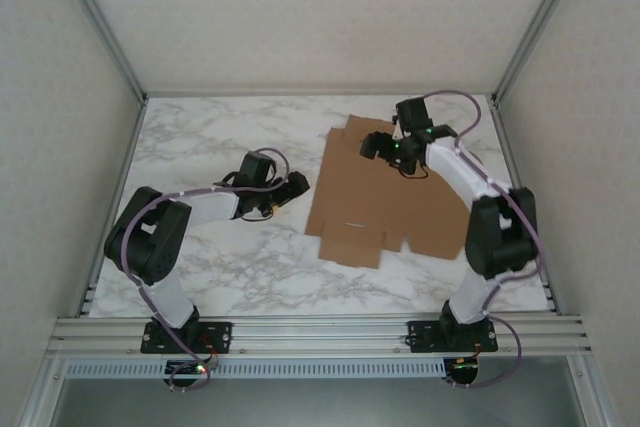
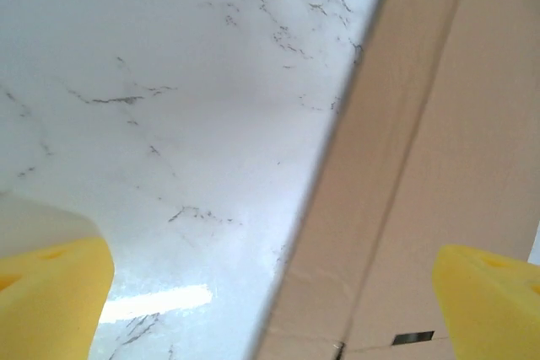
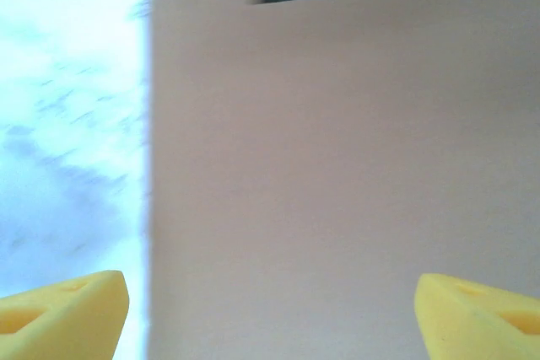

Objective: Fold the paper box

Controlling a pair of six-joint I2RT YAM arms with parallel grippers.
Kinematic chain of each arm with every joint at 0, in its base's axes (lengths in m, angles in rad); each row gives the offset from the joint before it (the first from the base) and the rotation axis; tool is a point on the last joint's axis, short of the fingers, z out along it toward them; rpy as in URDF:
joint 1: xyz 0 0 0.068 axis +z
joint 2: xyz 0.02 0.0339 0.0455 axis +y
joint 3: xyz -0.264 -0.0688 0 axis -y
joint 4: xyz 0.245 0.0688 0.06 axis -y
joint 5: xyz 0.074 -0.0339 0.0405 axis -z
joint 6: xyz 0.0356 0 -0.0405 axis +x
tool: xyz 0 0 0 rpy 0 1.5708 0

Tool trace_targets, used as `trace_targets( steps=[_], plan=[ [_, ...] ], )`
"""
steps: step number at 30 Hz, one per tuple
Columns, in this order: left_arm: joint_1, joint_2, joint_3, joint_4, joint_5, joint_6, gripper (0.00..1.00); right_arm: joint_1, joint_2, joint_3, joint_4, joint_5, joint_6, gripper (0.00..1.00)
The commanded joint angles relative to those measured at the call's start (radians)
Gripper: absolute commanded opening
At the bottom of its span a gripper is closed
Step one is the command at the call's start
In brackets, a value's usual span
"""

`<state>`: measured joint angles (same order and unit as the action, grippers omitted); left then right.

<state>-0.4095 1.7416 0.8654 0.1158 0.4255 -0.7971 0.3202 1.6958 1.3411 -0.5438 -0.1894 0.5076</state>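
Note:
The paper box (image 1: 390,197) is a flat brown die-cut cardboard sheet lying on the marble table, right of centre, with flaps at its far and near ends. My left gripper (image 1: 298,185) is low at the sheet's left edge. In the left wrist view this gripper (image 2: 270,309) stands open, its yellow fingertips (image 2: 51,292) wide apart, and the paper box edge (image 2: 422,166) runs diagonally between them. My right gripper (image 1: 372,147) hovers over the sheet's far part. The blurred right wrist view shows it (image 3: 270,318) open above the paper box (image 3: 337,166), with nothing between its pads.
The marble table (image 1: 220,137) is ringed by an aluminium frame with white walls on three sides. A metal rail (image 1: 320,332) carrying both arm bases runs along the near edge. Bare marble lies left of the sheet and along the far side.

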Motion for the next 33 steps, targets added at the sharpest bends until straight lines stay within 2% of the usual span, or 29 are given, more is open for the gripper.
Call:
trace_targets(
  steps=[1,4,7,10,14,23,33],
  plan=[
    [-0.003,-0.002,-0.058,-0.036,0.018,-0.053,0.97,0.017,-0.068,-0.138,-0.020,0.012,0.044,0.87],
    [-0.026,-0.067,-0.066,-0.047,-0.007,-0.032,0.97,0.021,-0.186,-0.288,-0.015,0.020,0.038,0.86],
    [-0.088,-0.105,-0.019,-0.091,-0.047,0.019,0.97,0.024,-0.282,-0.393,-0.047,0.032,0.043,0.85],
    [-0.174,-0.074,0.043,-0.074,-0.021,0.031,0.96,0.028,-0.371,-0.483,-0.079,0.046,0.067,0.85],
    [-0.263,0.005,0.100,-0.007,0.016,0.022,0.96,0.028,-0.481,-0.607,-0.066,-0.033,0.106,0.86],
    [-0.278,0.094,0.068,0.061,0.036,-0.003,0.92,0.028,-0.581,-0.815,0.101,-0.259,0.197,0.85],
    [-0.278,0.122,0.006,0.131,0.052,-0.036,0.92,0.027,-0.564,-0.900,0.274,-0.388,0.226,0.79]
  ],
)
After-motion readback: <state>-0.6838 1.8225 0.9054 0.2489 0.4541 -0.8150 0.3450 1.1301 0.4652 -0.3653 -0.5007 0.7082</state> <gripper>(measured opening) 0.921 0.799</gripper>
